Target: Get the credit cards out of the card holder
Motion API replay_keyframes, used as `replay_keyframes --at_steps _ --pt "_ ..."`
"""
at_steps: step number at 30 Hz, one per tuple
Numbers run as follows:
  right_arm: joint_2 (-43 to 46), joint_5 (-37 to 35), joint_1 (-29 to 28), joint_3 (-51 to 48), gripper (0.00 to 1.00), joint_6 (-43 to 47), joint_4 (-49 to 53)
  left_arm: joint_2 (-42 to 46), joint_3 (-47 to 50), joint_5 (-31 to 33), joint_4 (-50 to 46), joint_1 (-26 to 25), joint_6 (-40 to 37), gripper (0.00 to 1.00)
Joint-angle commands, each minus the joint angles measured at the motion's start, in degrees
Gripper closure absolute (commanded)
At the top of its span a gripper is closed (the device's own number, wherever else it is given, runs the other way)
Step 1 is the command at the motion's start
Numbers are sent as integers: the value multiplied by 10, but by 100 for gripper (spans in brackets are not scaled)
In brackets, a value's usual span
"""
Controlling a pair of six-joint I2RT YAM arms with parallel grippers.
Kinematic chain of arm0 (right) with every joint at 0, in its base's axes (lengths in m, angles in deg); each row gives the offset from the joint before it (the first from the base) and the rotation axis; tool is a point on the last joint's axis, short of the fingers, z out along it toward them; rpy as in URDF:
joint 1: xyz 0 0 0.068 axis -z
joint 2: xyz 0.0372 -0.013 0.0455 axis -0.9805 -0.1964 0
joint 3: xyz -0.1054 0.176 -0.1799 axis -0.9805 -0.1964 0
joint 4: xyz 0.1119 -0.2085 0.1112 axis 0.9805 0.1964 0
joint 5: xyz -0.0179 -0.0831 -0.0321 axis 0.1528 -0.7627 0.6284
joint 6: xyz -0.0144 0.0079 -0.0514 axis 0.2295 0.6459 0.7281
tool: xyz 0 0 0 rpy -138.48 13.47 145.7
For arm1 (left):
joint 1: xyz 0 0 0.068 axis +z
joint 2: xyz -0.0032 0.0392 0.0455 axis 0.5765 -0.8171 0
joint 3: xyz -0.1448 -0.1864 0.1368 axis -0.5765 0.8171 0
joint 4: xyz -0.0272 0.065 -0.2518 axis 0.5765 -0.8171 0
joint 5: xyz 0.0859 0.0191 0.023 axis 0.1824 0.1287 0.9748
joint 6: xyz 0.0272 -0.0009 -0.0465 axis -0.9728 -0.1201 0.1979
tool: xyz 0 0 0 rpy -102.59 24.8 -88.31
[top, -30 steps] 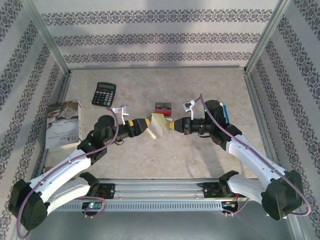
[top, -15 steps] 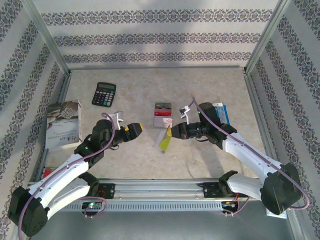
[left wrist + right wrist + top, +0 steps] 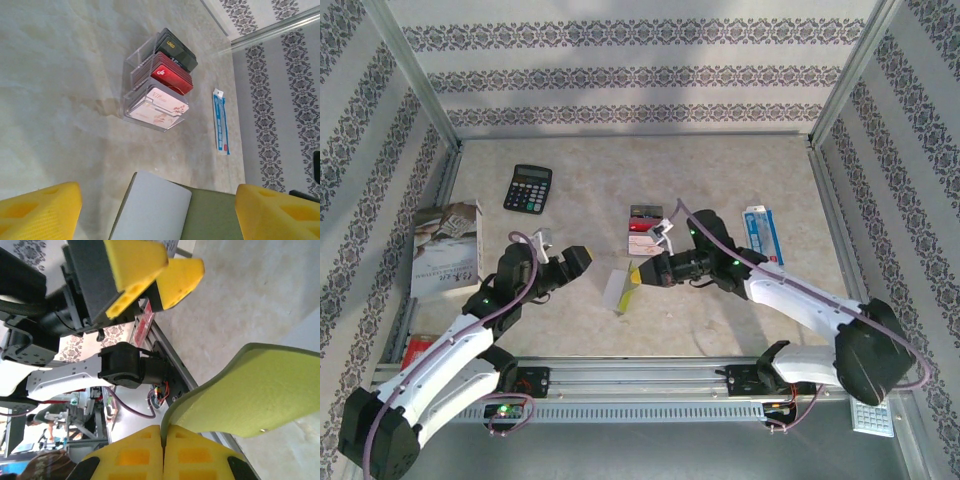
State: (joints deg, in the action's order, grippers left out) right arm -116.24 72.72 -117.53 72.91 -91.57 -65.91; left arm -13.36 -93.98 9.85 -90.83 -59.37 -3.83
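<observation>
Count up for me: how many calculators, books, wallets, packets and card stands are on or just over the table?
Calculator: 1
Book: 1
Green wallet: 1
Blue-and-white packet: 1
Clear card stand: 1
Total: 5

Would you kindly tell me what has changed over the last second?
The left gripper drew back from the card holder toward its base, open. The right gripper, shut on the holder's edge, carried it left and nearer. The credit cards, the calculator and the blue-and-white packet stayed put.
</observation>
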Motion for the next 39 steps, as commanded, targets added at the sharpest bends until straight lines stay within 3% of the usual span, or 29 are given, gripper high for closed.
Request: replay_keyframes --at_steps 1,10,19,25,32,39 --pt "-17 0 -24 22 100 -31 -72 8 -5 -3 -31 15 9 19" --pt "-16 -27 -26 5 100 -56 -108 4 -9 -7 -52 31 0 19" --pt "-31 -25 78 -94 100 12 -20 -28 -10 -18 -61 31 -17 22" --pt "-10 -37 124 -109 100 75 60 -69 -9 -52 -64 30 -23 32" --pt "-14 -91 148 -83 100 157 190 -139 -12 -90 -46 3 -22 51" --pt "-30 -149 161 -66 100 193 249 -194 -21 -83 -23 -26 -19 53"
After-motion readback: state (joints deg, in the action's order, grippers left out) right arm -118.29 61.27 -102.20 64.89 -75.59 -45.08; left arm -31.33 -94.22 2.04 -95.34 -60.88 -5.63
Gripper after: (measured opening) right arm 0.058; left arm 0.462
